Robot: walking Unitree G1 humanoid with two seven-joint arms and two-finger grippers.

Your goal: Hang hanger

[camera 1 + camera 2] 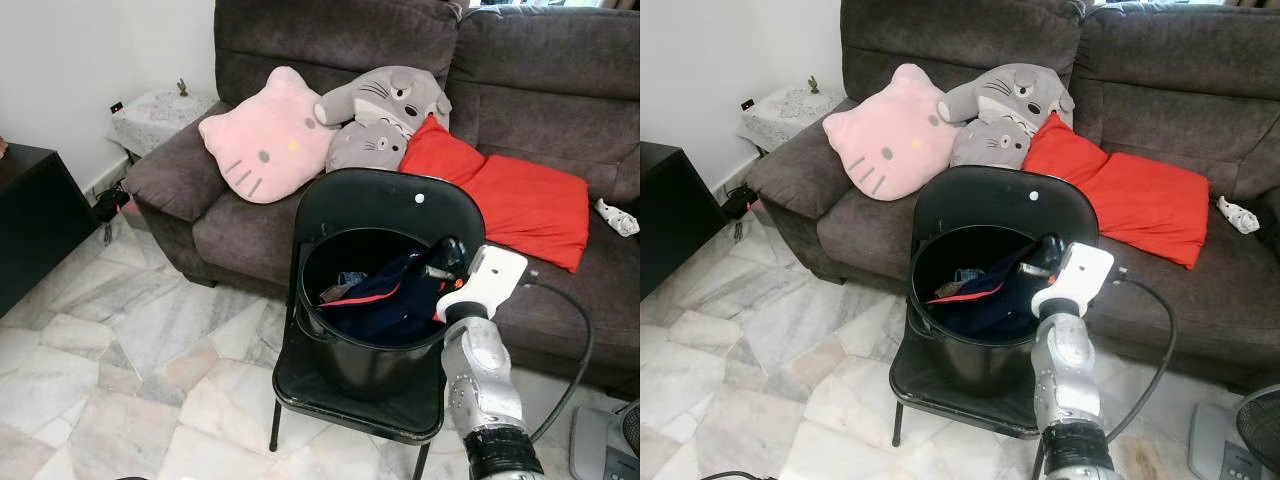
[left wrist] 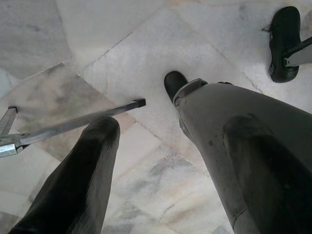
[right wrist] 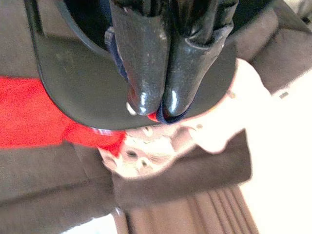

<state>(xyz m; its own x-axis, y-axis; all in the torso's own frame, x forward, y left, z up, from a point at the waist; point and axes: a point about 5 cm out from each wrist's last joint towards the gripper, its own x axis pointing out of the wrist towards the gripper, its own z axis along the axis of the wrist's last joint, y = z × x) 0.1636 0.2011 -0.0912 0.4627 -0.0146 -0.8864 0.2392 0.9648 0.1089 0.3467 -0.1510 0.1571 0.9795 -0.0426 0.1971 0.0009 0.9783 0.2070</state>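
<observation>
A black bucket (image 1: 312, 300) stands on the seat of a black folding chair (image 1: 390, 195) in front of the sofa. A navy garment with red trim (image 1: 385, 295) lies inside it and is pulled up toward the rim on my right. My right gripper (image 1: 445, 255) is at that rim, above the bucket's inside. In the right wrist view the right gripper (image 3: 155, 105) is shut, with a bit of the navy and red cloth (image 3: 163, 118) pinched at its tips. My left gripper (image 2: 151, 109) hangs open over the marble floor.
A dark grey sofa (image 1: 560, 90) behind the chair holds a pink cat cushion (image 1: 265, 140), grey plush toys (image 1: 385, 110) and red cushions (image 1: 520, 200). A black cabinet (image 1: 30, 215) stands at the left and a fan base (image 1: 605, 445) at the lower right. Marble floor (image 1: 130, 340) lies open on the left.
</observation>
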